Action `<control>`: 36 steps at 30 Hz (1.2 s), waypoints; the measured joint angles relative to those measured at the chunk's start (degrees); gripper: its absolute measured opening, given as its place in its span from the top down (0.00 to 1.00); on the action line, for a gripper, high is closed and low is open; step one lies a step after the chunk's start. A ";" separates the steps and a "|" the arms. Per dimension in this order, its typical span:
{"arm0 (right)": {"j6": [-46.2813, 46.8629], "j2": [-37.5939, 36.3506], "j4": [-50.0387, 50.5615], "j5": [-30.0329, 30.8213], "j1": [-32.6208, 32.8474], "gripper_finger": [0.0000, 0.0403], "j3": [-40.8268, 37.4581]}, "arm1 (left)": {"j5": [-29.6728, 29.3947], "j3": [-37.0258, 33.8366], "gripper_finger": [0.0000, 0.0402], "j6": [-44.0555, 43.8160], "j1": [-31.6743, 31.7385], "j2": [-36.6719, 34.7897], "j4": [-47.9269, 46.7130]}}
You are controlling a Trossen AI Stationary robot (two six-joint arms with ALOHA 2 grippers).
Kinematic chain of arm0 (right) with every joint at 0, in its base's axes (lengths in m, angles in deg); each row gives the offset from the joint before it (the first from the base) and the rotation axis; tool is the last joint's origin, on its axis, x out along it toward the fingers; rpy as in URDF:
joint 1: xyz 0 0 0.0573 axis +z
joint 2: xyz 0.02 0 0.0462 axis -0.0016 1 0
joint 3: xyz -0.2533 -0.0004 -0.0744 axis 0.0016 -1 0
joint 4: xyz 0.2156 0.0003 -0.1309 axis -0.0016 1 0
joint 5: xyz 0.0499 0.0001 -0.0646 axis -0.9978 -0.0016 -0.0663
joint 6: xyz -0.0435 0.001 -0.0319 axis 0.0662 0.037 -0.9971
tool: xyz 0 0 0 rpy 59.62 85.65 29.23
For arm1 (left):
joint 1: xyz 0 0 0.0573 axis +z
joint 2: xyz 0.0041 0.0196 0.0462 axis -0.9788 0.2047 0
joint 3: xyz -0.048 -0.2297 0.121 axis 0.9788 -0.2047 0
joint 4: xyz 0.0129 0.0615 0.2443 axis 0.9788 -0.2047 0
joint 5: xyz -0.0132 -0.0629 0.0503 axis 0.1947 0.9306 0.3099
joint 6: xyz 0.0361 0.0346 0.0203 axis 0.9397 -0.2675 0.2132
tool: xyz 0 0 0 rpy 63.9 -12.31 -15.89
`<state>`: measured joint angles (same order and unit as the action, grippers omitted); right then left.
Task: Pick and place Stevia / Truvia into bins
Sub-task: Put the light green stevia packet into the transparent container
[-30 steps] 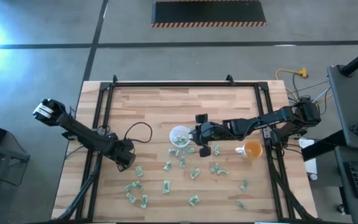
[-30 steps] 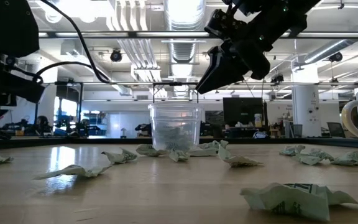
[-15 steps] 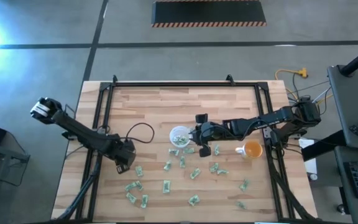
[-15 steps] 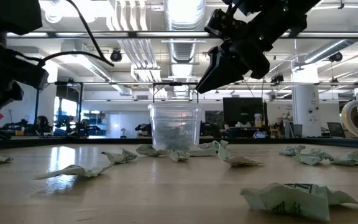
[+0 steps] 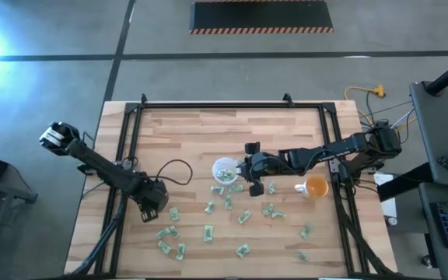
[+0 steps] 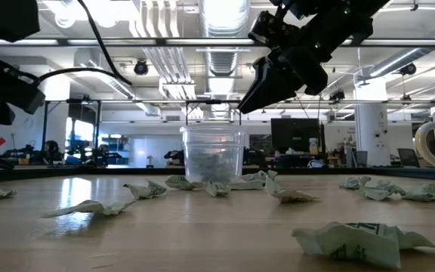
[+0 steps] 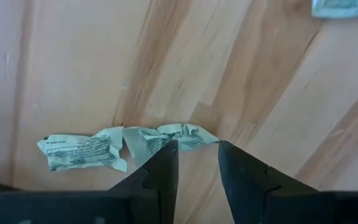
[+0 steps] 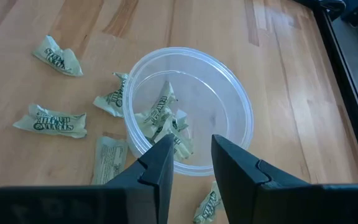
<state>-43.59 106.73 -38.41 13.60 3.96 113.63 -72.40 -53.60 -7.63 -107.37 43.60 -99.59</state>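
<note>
Looking down from the high camera, I'd say we're early on; the cup (image 5: 225, 169) has a few packets in it (image 8: 165, 121), while plenty more lie loose on the table (image 5: 278, 136), a handful just beside the cup and the rest scattered toward the front edge.

Left gripper (image 7: 197, 152) sits low over a crumpled packet (image 7: 166, 137) near the front-left cluster; fingers slightly apart with nothing between them, the packet's end just past the tips, so I'd guess that's the next pick.

Right gripper (image 8: 190, 155) hangs just over the cup's rim; its fingers also stand a little apart and I see nothing pinched between them, so I'd guess it's empty.

An orange cup (image 5: 316, 187) stands off to the right, well clear of the white one; not our target.

Writing-wise, not much luck; the packets by the cup carry a dark logo (image 8: 50, 120) but it's too creased for me to read, and the one under the left arm has fine print I can't make out either.
</note>
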 joint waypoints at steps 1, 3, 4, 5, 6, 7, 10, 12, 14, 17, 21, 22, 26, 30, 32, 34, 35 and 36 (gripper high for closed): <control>0.00 0.00 0.00 0.00 0.00 0.76 0.00 | -0.02 0.00 0.76 0.00 -0.30 0.45 0.06; 0.00 0.00 0.00 0.00 0.02 0.77 -0.02 | -0.01 0.00 0.76 0.00 -0.76 1.37 0.27; 0.00 0.00 0.00 0.00 0.01 0.77 -0.02 | -0.10 0.00 0.76 0.00 -0.86 1.81 0.31; 0.02 0.00 0.00 0.00 0.02 0.78 -0.02 | -0.24 -0.01 0.76 0.00 -0.96 2.28 0.33; 0.02 0.00 -0.01 0.00 0.02 0.78 -0.03 | -0.33 -0.05 0.76 0.00 -1.03 2.74 0.44; 0.04 0.00 0.00 0.00 0.02 0.78 -0.04 | -0.50 -0.11 0.76 0.00 -1.03 3.29 0.72; 0.61 0.00 0.00 0.00 0.04 0.79 -0.04 | -0.65 -0.41 0.76 0.06 -1.03 5.31 2.05; 0.66 0.02 0.00 0.00 0.04 0.79 -0.04 | -0.58 -0.35 0.76 0.07 -1.13 6.60 2.56; 0.68 0.00 0.00 0.00 0.05 0.78 -0.04 | -0.52 -0.22 0.76 0.50 -1.21 7.64 2.67; 0.74 0.02 0.00 0.00 0.07 0.77 -0.07 | -0.51 -0.22 0.76 1.84 -1.21 8.43 2.70; 1.11 0.02 0.00 0.00 0.07 0.78 -0.07 | -0.55 -0.25 0.77 2.07 -1.21 7.83 2.90; 1.11 0.02 0.00 0.00 0.07 0.78 -0.07 | -0.55 -0.30 0.79 2.07 -1.21 7.56 2.97; 1.60 0.02 0.00 0.00 0.07 0.80 -0.09 | -0.63 -0.44 0.88 2.12 -1.27 6.51 3.34; 2.58 0.02 0.05 0.00 0.07 0.81 -0.09 | -0.84 -0.46 0.97 3.41 -1.25 6.31 3.27; 2.64 0.02 0.11 0.00 0.07 0.81 -0.09 | -0.85 -0.39 0.98 3.59 -1.25 6.31 3.21; 3.05 0.02 0.09 0.00 0.07 0.81 -0.09 | -1.02 -0.20 0.97 4.55 -1.25 6.31 3.14; 3.23 0.02 0.11 0.00 0.04 0.80 -0.11 | -1.51 0.03 0.97 5.31 -1.25 6.33 3.17; 3.23 0.02 0.11 0.02 0.04 0.80 -0.11 | -2.30 0.46 0.97 6.38 -1.25 6.33 3.30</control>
<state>-40.35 106.75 -38.30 13.62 4.01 113.53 -74.70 -53.15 -1.25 -108.62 49.93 -96.29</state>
